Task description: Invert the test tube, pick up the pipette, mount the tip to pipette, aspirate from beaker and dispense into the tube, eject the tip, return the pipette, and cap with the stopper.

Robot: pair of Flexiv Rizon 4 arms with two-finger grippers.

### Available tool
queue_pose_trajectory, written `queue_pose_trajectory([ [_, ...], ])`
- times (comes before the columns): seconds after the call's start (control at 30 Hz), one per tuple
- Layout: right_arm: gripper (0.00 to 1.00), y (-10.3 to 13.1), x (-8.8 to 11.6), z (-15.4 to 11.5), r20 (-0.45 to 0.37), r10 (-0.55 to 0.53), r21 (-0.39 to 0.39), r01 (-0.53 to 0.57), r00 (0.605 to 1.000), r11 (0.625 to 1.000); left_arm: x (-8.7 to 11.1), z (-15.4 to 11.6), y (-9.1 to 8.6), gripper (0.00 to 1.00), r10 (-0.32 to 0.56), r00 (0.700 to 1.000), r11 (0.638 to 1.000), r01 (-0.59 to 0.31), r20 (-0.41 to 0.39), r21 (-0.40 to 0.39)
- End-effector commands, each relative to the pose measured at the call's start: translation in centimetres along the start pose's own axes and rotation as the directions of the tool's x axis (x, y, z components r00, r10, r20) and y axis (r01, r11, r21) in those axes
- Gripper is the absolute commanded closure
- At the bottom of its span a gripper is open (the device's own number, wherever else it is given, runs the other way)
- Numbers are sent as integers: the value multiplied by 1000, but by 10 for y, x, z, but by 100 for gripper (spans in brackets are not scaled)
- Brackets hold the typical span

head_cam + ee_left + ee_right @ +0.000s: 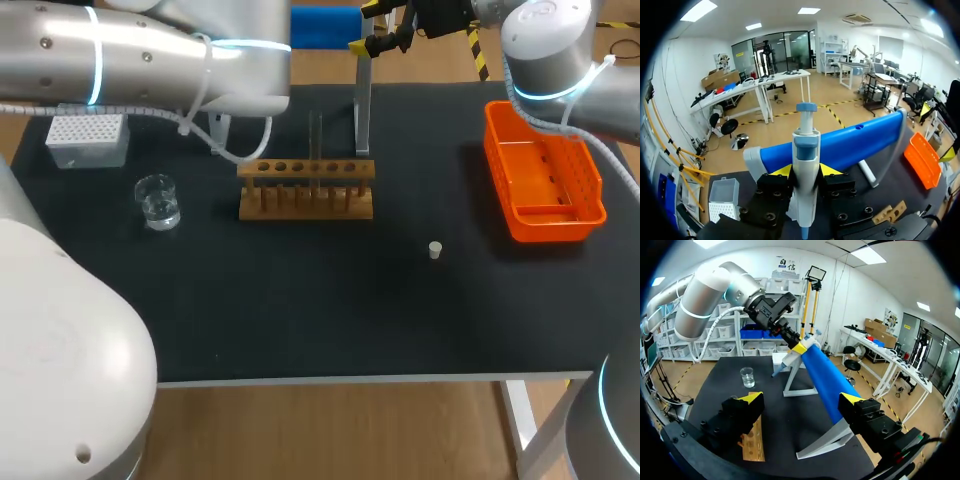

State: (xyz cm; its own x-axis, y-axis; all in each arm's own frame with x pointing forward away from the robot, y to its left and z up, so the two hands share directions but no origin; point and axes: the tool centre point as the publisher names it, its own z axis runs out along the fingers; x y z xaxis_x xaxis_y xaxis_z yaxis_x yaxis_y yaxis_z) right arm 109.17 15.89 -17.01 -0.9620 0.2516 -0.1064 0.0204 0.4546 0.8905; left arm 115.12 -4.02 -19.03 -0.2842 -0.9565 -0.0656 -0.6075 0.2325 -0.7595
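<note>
Two yellow-tipped fingers (783,171) of the left claw (805,171) pinch the pipette (806,147) tilted between them, while the right claw (802,401) hangs spread.

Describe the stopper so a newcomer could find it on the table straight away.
Find the orange basket at the right of the black table. Between its near end and the wooden test tube rack, nearer the front edge, the stopper stands alone: a tiny white plug, smaller than anything around it.

No text, label or number can be read on the table (330,310), nor on the pipette (805,165), the tip box (88,140), the wooden rack (306,188) or the orange basket (556,228).
</note>
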Motion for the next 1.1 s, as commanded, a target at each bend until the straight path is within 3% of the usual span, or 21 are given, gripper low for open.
queue_pose_trajectory([
  [0.03, 0, 1, -1, -1, -4, 1, 5, -1, 1000, 1000, 5, 4, -7, 100, -1, 1000, 996, 2, 22, -89],
  [0.43, 0, 1, -1, -1, -4, 1, 5, -1, 1000, 1000, 6, 6, -2, 100, -22, 999, 993, 26, 35, -118],
  [0.47, 0, 1, -1, -1, -4, 1, 5, -1, 1000, 1000, 6, 6, -1, 82, -25, 999, 993, 29, 34, -118],
  [0.5, 0, 1, -1, -1, -4, 1, 5, -1, 1000, 1000, 6, 5, -1, 55, -32, 999, 992, 36, 37, -119],
  [0.53, 0, 1, -1, -1, -4, 1, 5, -1, 1000, 1000, 6, 5, 0, 0, -34, 999, 992, 39, 39, -120],
  [1.1, 0, 1, -1, -1, -4, 1, 5, -1, 1000, 1000, 13, -15, -6, 0, -48, 998, 994, 52, 42, -99],
])
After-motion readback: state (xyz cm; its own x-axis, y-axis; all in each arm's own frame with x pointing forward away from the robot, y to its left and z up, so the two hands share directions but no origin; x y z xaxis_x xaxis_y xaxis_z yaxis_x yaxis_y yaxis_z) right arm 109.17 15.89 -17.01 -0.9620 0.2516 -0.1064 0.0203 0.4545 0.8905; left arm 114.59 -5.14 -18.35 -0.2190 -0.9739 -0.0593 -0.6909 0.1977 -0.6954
